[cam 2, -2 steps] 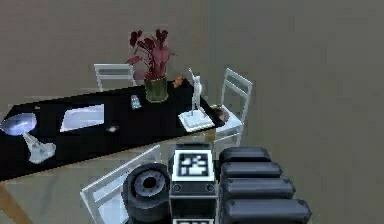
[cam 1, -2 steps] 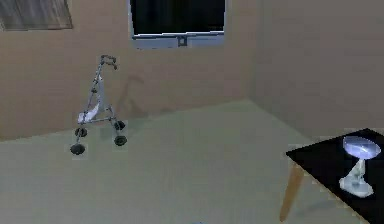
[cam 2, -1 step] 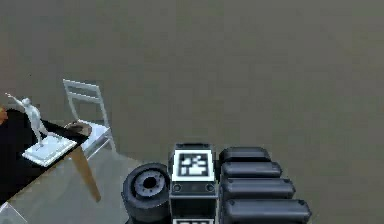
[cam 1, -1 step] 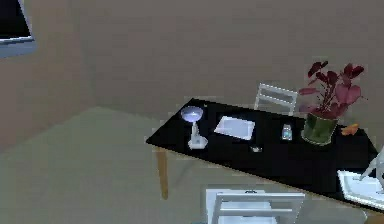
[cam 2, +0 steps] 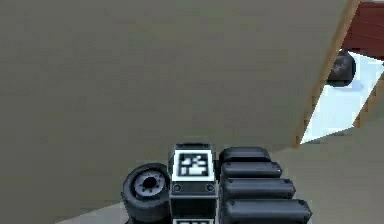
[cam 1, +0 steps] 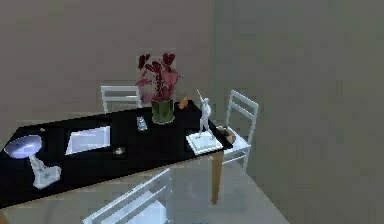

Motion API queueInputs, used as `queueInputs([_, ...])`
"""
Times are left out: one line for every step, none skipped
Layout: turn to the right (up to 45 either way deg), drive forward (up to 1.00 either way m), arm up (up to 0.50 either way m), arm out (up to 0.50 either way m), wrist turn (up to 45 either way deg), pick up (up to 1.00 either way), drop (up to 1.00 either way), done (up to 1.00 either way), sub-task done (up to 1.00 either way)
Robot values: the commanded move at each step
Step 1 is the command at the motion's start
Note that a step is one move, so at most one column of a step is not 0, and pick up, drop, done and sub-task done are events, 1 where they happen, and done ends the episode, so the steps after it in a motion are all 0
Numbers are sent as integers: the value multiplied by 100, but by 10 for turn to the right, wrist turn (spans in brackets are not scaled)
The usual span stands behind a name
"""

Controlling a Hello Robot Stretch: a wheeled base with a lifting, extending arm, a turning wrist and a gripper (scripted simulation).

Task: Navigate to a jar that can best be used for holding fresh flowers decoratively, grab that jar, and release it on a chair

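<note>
The hand (cam 2: 150, 190) sits low and close against the robot. It shows as a dark round body just left of a white marker square (cam 2: 192, 165), with the ribbed dark arm (cam 2: 250, 188) on the marker's other side. I cannot make out its fingers, so I cannot tell how they are set or whether the hand holds anything. Beyond the hand there is a strip of floor and then a plain grey-brown wall (cam 2: 150, 70). Far off to the hand's right in the arm side view, a wood-framed doorway (cam 2: 330, 85) gives onto a bright floor. A dark round object (cam 2: 343, 68) is seen through it.

The jar (cam 1: 162, 110) is well apart from the hand, out ahead of the robot on a dark table (cam 1: 165, 142). It is a greenish vessel, upright near the table's far edge, carrying red and pink flowers (cam 1: 158, 72). Just right of it in the forward view lies a small orange thing (cam 1: 183, 101). Nearer the table's right end, a white statuette (cam 1: 204, 122) stands on a white base. A sheet of white paper (cam 1: 88, 140) lies toward the left, and a lamp with a bluish shade (cam 1: 30, 152) stands at the left end. Three white chairs ring the table: the back chair (cam 1: 120, 96) behind the jar, the side chair (cam 1: 243, 115) at the right end, and the near chair (cam 1: 135, 205) at the front edge.
</note>
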Motion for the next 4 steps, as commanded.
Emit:
queueInputs([180,0,0,0,0,0,0,0,0])
queueInputs([0,10,0,0,0,0,0,0,0])
queueInputs([-450,0,0,0,0,0,0,0,0])
queueInputs([-450,0,0,0,0,0,0,0,0])
